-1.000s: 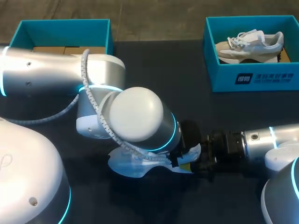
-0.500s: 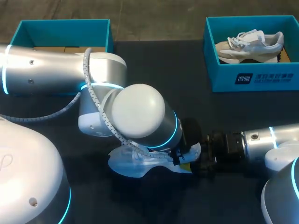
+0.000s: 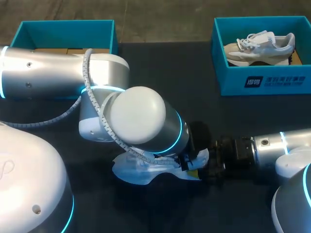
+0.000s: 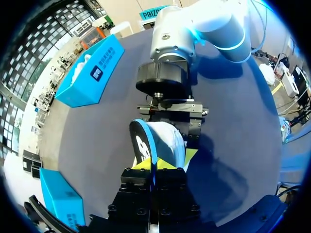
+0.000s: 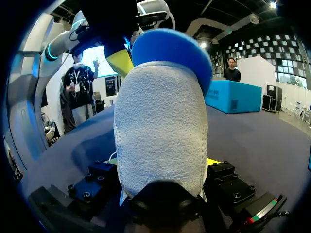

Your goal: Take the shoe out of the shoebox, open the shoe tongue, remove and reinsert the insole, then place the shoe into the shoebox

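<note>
Our left gripper (image 4: 154, 166) pinches the insole (image 4: 139, 141) on edge at the mouth of the shoe (image 5: 160, 131), likely to slide it along; our right gripper (image 5: 163, 163) clamps the heel, steadying the shoe on the table (image 3: 165, 63)

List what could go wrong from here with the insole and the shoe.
1. The left gripper pinches the blue insole near one end, so it may slip or buckle if pushed into the shoe.
2. The right gripper clamps the shoe's heel directly opposite, very close. The fingers could knock together.
3. In the head view the left arm covers most of the shoe, so a bad fit could go unseen.
</note>
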Controlling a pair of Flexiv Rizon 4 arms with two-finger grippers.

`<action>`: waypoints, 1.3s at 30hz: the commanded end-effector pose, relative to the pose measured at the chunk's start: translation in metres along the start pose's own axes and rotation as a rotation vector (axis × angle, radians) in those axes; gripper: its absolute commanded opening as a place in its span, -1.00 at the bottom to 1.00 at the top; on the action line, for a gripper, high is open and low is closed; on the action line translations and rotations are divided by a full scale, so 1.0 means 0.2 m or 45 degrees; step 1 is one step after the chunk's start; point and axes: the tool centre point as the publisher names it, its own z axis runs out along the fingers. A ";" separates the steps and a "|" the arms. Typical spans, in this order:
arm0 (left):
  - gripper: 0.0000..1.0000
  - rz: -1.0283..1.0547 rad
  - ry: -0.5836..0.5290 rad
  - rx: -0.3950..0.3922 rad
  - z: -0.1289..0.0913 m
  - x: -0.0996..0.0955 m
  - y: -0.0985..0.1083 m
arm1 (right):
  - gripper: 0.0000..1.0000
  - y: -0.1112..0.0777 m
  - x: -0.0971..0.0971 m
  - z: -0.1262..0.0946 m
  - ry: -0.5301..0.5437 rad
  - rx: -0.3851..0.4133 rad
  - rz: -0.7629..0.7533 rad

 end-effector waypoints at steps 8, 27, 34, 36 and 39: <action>-0.22 -0.001 -0.013 0.001 0.02 0.03 0.03 | -1.00 0.00 0.01 0.00 -0.001 0.003 0.000; -0.42 -0.026 -0.028 -0.004 0.12 0.00 0.08 | -1.00 0.00 0.01 0.00 -0.001 0.003 0.000; -1.00 -0.044 -0.019 0.016 0.11 -0.03 0.10 | -1.00 0.00 0.01 0.00 -0.001 0.003 0.000; -1.00 -0.046 -0.010 0.031 0.10 -0.04 0.10 | -1.00 0.00 0.01 0.00 -0.001 0.003 0.000; -1.00 -0.050 -0.004 0.050 0.08 -0.05 0.08 | -1.00 0.00 0.01 0.00 -0.001 0.003 0.000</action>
